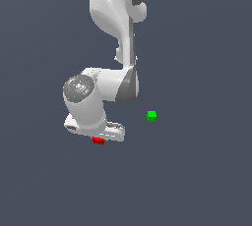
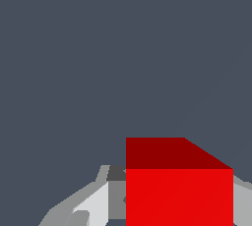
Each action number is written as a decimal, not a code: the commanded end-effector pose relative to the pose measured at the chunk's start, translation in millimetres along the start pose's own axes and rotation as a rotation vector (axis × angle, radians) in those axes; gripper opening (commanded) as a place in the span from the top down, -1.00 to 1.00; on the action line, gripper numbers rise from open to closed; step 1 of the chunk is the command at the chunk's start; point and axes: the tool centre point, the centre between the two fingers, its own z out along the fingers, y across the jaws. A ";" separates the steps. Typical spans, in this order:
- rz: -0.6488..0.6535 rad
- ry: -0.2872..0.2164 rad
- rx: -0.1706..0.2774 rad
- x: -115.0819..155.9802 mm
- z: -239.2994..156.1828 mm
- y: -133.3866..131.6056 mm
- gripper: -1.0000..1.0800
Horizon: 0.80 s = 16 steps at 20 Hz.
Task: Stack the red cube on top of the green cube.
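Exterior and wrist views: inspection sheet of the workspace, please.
Surface: plain dark grey-blue floor, uniform.
Job's things: small bright red cube at the end effector; small bright green cube standing apart toward the exterior view's right, nothing on it.
Clutter: nothing seen.
End effector: white Panda end effector with the red cube between its fingers; whether it grips cannot be told.
Cables: nothing seen.
Surroundings: nothing seen beyond the white arm.
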 end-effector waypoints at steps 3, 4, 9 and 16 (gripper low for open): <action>-0.001 0.001 0.000 -13.2 3.1 -13.6 1.00; -0.001 0.001 0.000 -17.0 4.3 -17.8 1.00; -0.001 0.001 0.000 -42.0 11.1 -42.8 1.00; -0.002 0.000 0.000 -87.1 23.5 -88.9 1.00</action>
